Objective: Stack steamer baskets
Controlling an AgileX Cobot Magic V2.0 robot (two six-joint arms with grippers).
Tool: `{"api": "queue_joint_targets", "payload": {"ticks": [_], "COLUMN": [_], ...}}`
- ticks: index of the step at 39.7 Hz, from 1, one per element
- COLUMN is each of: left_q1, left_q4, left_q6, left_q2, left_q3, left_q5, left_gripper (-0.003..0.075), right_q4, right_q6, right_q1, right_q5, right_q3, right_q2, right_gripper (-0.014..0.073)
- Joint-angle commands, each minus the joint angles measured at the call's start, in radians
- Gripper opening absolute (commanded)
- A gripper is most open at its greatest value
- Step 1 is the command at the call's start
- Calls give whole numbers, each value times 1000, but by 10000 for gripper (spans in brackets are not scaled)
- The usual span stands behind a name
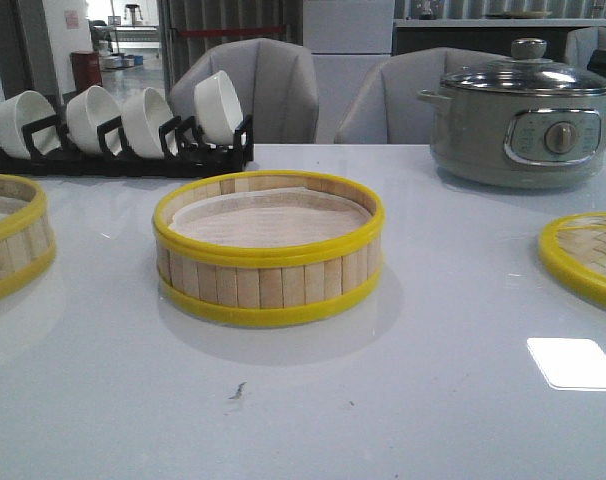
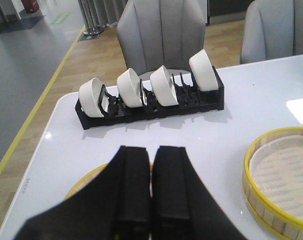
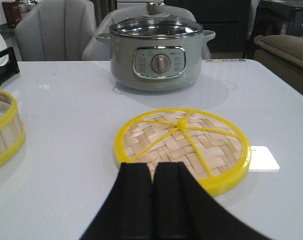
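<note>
Middle steamer basket (image 1: 268,250) nearest; 2nd steamer basket (image 1: 11,235) apart, left.

2 bamboo steamer baskets upright, apart: centre basket (image 1: 268,250), left-edge basket (image 1: 13,235)

Centre: round bamboo-slat steamer basket w/ yellow rims (image 1: 268,250) stood alone, bare white table (image 1: 313,410) all round it.
Left: second like basket (image 1: 11,235) at table edge, well apart, open lane between.
Right: flat woven bamboo lid w/ yellow rim (image 1: 588,255), also apart.
Back: black rack of white bowls (image 1: 123,130) & grey-green electric pot w/ glass lid (image 1: 523,115) blocked far side.
</note>
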Motion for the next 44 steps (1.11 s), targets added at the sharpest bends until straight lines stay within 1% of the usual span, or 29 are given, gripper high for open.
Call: {"api": "queue_joint_targets", "payload": {"ticks": [1, 13, 29, 44], "left_q1": [-8, -8, -8, -8], "left_q4": [8, 16, 14, 12], "left_q6": [-4, -4, -4, -4], "left_q2": [11, 11, 14, 14], "left_q3": [-42, -42, -42, -42], "left_q5": [-47, 52, 52, 23], "left_gripper": [87, 87, 87, 87], "right_q4": [-7, -7, -7, -7], "right_q6": [-4, -4, -4, -4], "right_q1": [-6, -6, -6, -6], "right_q5": [-93, -93, -93, -94], "right_q3": [-16, -16, -16, -16], "right_q2": [-18, -18, -18, -18], "right_gripper": [28, 28, 28, 28]}}
